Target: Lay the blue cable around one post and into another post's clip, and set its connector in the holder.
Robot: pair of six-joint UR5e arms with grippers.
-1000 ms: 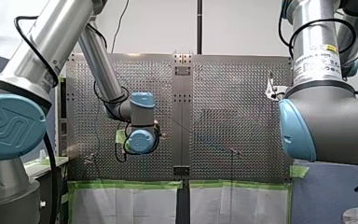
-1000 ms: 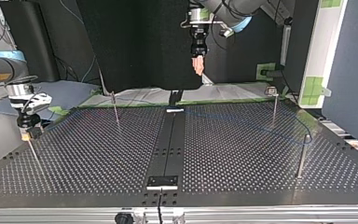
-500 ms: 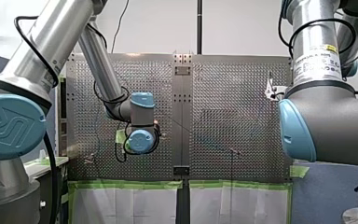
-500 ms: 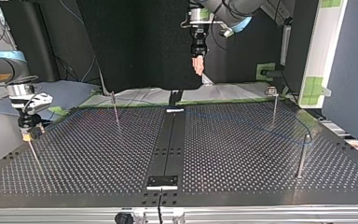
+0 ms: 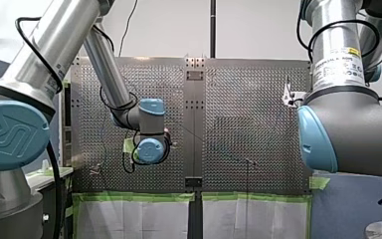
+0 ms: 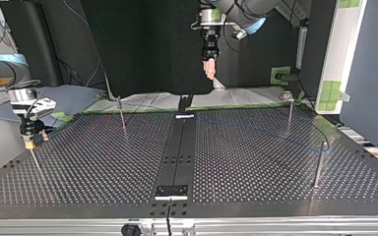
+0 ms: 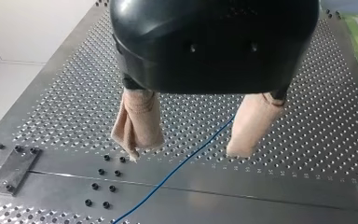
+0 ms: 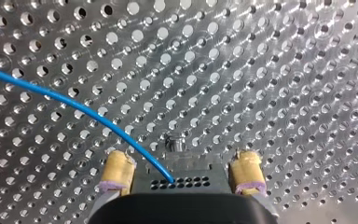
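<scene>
The blue cable lies on the perforated table, curving round a post at the top view's right. My left gripper hangs high over the table's far middle. In the left wrist view its beige pads stand open and empty, with the cable on the plate below them. My right gripper sits low over a post at the top view's left. In the right wrist view its yellow pads stand open either side of a black connector block, where the cable ends.
Two more thin posts stand near the table's far edge, the second topped by a small clip. A dark centre strip with a bracket plate runs down the table. Green tape edges the far side.
</scene>
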